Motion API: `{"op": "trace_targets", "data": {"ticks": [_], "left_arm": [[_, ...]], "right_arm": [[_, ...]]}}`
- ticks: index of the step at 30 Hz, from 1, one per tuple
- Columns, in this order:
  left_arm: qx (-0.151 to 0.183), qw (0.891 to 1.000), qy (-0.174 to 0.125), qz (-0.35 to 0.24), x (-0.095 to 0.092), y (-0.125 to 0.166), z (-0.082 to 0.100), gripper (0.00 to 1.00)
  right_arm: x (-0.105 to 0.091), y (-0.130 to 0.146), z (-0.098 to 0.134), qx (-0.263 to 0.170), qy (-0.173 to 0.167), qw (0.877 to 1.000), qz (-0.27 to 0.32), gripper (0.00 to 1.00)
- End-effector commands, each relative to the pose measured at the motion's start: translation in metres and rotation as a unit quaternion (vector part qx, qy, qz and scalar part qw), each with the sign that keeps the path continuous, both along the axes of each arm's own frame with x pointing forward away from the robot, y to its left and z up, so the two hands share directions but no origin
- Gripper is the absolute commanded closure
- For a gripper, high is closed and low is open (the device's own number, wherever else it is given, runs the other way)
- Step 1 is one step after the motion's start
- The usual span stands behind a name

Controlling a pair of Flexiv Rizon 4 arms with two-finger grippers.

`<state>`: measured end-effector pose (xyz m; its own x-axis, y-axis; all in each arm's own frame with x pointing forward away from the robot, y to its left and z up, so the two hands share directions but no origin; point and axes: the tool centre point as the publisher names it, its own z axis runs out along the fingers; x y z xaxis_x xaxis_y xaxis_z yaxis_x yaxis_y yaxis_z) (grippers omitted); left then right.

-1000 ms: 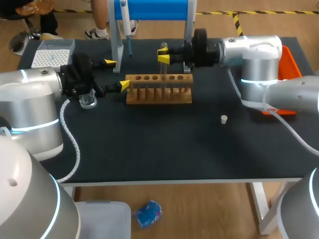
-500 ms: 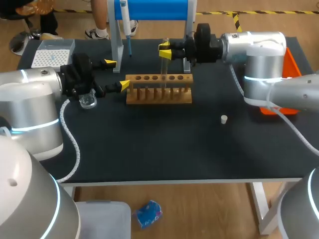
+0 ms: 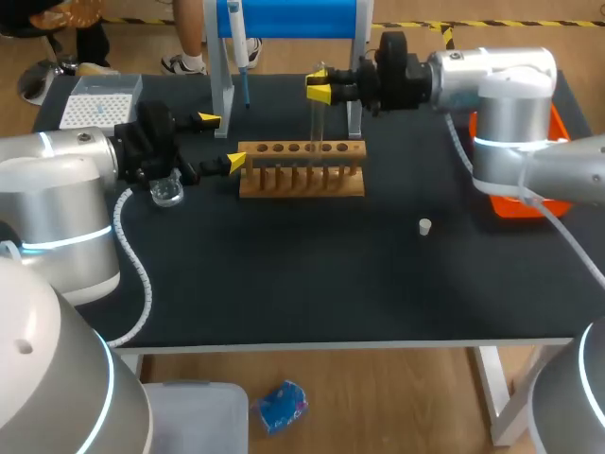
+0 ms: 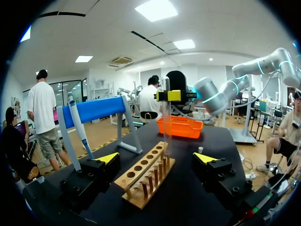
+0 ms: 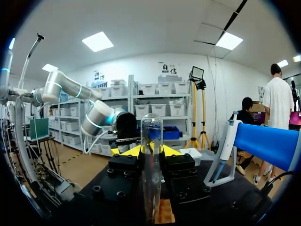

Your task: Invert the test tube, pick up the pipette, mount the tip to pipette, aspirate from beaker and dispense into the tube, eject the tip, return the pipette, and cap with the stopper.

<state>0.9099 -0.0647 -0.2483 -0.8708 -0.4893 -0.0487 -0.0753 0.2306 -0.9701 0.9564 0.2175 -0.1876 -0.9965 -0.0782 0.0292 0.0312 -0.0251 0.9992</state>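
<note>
My right gripper (image 3: 320,88) is shut on a clear glass test tube (image 3: 313,118), which hangs upside down above the wooden rack (image 3: 301,170). In the right wrist view the tube (image 5: 151,179) stands between the fingers of that gripper (image 5: 151,151), its rounded end past the tips. At the rack's left end my left gripper (image 3: 223,140) stands open around nothing. The left wrist view has the rack (image 4: 143,176) ahead of its gripper (image 4: 156,159), with the tube (image 4: 167,132) over it. The pipette (image 3: 238,43) hangs on the blue stand. A white stopper (image 3: 425,226) lies on the table.
A small glass beaker (image 3: 167,192) sits under my left wrist. A tip box (image 3: 95,102) stands at the far left corner, and an orange bin (image 3: 544,128) lies behind my right arm. The stand's legs (image 3: 221,95) rise just behind the rack.
My right gripper has risen and drifted slightly right with the tube, drawing it up out of the rack. The left arm has kept still.
</note>
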Motion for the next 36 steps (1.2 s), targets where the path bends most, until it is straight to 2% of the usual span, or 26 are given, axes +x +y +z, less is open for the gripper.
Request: {"op": "trace_targets", "data": {"ticks": [1, 4, 5, 6, 7, 8, 9, 10, 11, 13, 15, 16, 17, 18, 30, 32, 33, 34, 36], "left_arm": [[0.0, 1.0, -0.002, 0.003, -0.001, -0.001, -0.001, 0.0], [0.0, 1.0, -0.002, 0.003, -0.001, -0.001, -0.001, 0.0], [0.0, 1.0, -0.002, 0.003, -0.001, -0.001, -0.001, 0.0], [0.0, 1.0, -0.002, 0.003, -0.001, -0.001, -0.001, 0.0], [0.0, 1.0, -0.002, 0.003, -0.001, -0.001, -0.001, 0.0], [0.0, 1.0, -0.002, 0.003, -0.001, -0.001, -0.001, 0.0], [0.0, 1.0, -0.002, 0.003, -0.001, -0.001, -0.001, 0.0], [0.0, 1.0, -0.002, 0.003, -0.001, -0.001, -0.001, 0.0], [0.0, 1.0, -0.002, 0.003, -0.001, -0.001, -0.001, 0.0], [0.0, 1.0, -0.002, 0.003, -0.001, -0.001, -0.001, 0.0], [0.0, 1.0, -0.002, 0.003, -0.001, -0.001, -0.001, 0.0], [0.0, 1.0, -0.002, 0.003, -0.001, -0.001, -0.001, 0.0], [0.0, 1.0, -0.002, 0.003, -0.001, -0.001, -0.001, 0.0], [0.0, 1.0, -0.002, 0.003, -0.001, -0.001, -0.001, 0.0], [0.0, 1.0, -0.002, 0.003, -0.001, -0.001, -0.001, 0.0], [0.0, 1.0, -0.002, 0.003, -0.001, -0.001, -0.001, 0.0], [0.0, 1.0, -0.002, 0.003, -0.001, -0.001, -0.001, 0.0], [0.0, 1.0, -0.002, 0.003, -0.001, -0.001, -0.001, 0.0], [0.0, 1.0, -0.002, 0.003, -0.001, -0.001, -0.001, 0.0]], "right_arm": [[-0.002, 0.0, 0.001, -0.001, 0.0, 1.0, -0.002, 1.0], [-0.002, 0.0, 0.001, -0.001, 0.0, 1.0, -0.002, 1.0], [-0.001, -0.003, 0.0, 0.031, 0.095, 0.995, 0.012, 1.0], [0.001, -0.007, 0.003, 0.051, 0.149, 0.987, 0.003, 1.0], [0.002, -0.009, 0.004, 0.02, 0.196, 0.98, 0.006, 1.0], [0.001, -0.009, 0.004, 0.014, 0.246, 0.969, 0.017, 1.0], [0.002, -0.01, 0.009, 0.037, 0.3, 0.953, 0.019, 1.0], [0.002, -0.011, 0.011, 0.027, 0.355, 0.934, 0.022, 1.0], [0.002, -0.011, 0.011, 0.022, 0.386, 0.922, 0.024, 1.0], [0.001, -0.011, 0.012, 0.036, 0.479, 0.876, 0.046, 1.0], [0.002, -0.01, 0.009, 0.017, 0.506, 0.861, 0.048, 1.0], [0.003, -0.009, 0.008, 0.0, 0.511, 0.858, 0.049, 1.0], [0.004, -0.009, 0.005, -0.031, 0.495, 0.867, 0.045, 1.0], [0.006, -0.009, 0.003, -0.053, 0.453, 0.889, 0.029, 1.0], [0.006, -0.009, 0.003, -0.053, 0.453, 0.889, 0.029, 1.0], [0.004, -0.009, 0.002, -0.044, 0.497, 0.865, 0.045, 1.0], [0.006, -0.011, 0.003, -0.034, 0.51, 0.858, 0.042, 1.0], [0.006, -0.011, 0.006, -0.01, 0.542, 0.838, 0.053, 1.0], [0.006, -0.012, 0.01, 0.002, 0.56, 0.826, 0.059, 1.0]]}}
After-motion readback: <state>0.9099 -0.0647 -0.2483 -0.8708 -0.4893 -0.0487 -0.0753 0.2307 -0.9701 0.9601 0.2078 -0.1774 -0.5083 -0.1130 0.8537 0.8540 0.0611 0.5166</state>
